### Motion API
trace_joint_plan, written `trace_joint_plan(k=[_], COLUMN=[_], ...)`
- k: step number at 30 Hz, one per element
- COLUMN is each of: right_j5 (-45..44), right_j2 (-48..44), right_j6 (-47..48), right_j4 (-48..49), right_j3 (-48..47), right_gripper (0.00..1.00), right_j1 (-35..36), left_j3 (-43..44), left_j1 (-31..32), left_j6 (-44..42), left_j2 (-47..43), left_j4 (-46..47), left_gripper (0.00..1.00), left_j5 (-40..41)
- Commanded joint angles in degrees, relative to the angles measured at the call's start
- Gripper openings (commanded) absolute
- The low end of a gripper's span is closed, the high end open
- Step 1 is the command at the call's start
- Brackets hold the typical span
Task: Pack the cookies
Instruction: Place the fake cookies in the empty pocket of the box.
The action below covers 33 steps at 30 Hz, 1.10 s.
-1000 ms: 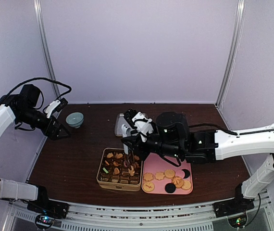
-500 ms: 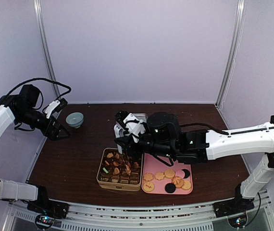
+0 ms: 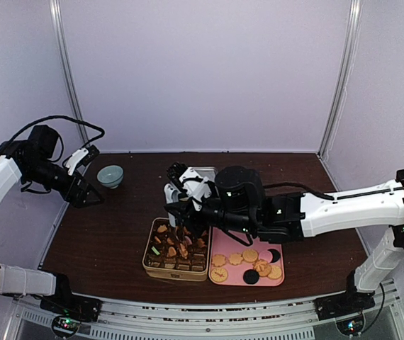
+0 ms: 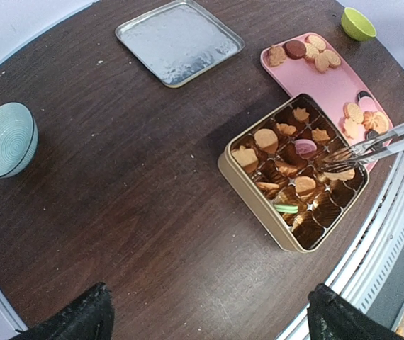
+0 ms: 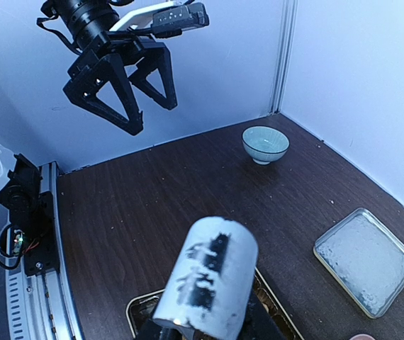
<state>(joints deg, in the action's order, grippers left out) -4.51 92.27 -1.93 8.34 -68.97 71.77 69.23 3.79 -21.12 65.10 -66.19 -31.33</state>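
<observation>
Right fingers (image 3: 182, 211) clamped on the tongs (image 4: 383, 140), tips low over the tin (image 4: 253, 190) at its tray-side edge. Maybe a tan biscuit between them, can't confirm. Some cookies (image 4: 266, 139) sit in the tin's cells, and more wait on the pink tray (image 4: 322, 88) just beside the tin. Left fingers (image 5: 113, 103) spread wide, well away from the tin. Plan: centre over an empty cell, go low, ease the squeeze slowly, then lift straight up so the tips clear the dividers.

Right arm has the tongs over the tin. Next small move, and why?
Probably dip the tongs slightly and ease the right gripper open. Their tips sit over the tin with a tan cookie seemingly pinched, and there are empty cups close by.
</observation>
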Motion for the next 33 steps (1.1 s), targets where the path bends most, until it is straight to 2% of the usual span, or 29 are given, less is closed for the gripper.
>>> trace_joint_plan(k=[1,8,22,33], right_j5=[-0.9,-1.1,-1.9,0.6], right_j2=[-1.5,-3.0,-6.6,-2.8], right_j6=[-0.9,-1.0,-0.9,-2.4], right_j4=[4.1,4.4,4.0,4.4], right_j3=[0.8,1.7,4.3,4.2], right_gripper=[0.24,0.28,0.28,0.28], right_j1=[0.4,0.4,0.3,0.3], left_j3=[-0.1,0.3,0.4,0.3], left_j1=[-0.5,-0.5,-0.5,-0.5], left_j6=[-0.6,-0.3,-0.3,-0.4], left_j2=[-0.8,-0.4,-0.4,-0.8], left_j4=[0.0,0.0,0.0,0.0], left_gripper=[0.98,0.98,0.98,0.98], left_j5=[0.1,-0.2,-0.1,0.6])
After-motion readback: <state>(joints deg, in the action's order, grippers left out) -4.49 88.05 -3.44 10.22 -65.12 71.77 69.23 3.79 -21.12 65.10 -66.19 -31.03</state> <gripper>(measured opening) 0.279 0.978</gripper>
